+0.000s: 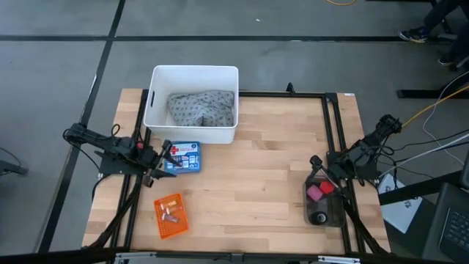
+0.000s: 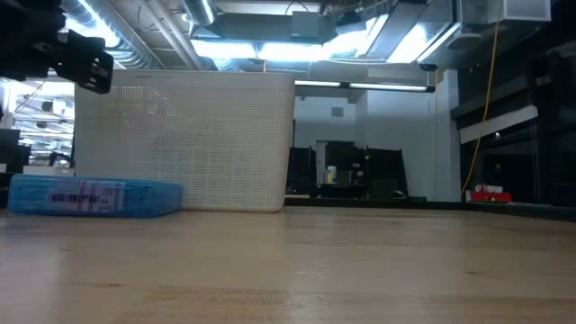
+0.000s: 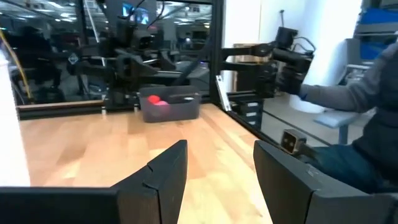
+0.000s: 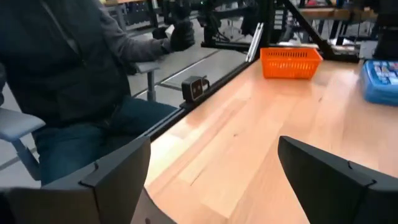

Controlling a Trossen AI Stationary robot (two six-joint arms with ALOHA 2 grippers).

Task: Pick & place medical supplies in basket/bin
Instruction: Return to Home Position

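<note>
Table stock as I read it from the console. White tub, far left: it holds the grey dotted pack, which lies slumped across the floor of the tub, the only receptacle roomy enough for something that bulky. Dark translucent tray, near right: a pink block and a red block sit side by side at its far end, with a black roll at the near end, so the small items are grouped in one low tray. Orange perforated basket, near left: it carries the tiny tan pieces, and its mesh looks fine enough to keep them in. Blue packet: this lies flat on the bare wood just in front of the tub and in no receptacle. I cannot tell whether it counts among the supplies. Left gripper: it hangs above the table at the left side, just beside the blue packet. Its fingers are partly open with nothing between them, and they face across the table toward the dark tray. Right gripper: it sits by the right edge, just beyond the far end of the dark tray, spread wide and empty. A seated person is beyond the near edge, clear of both arms. I judge the sorting complete and both arms still moving.
</note>
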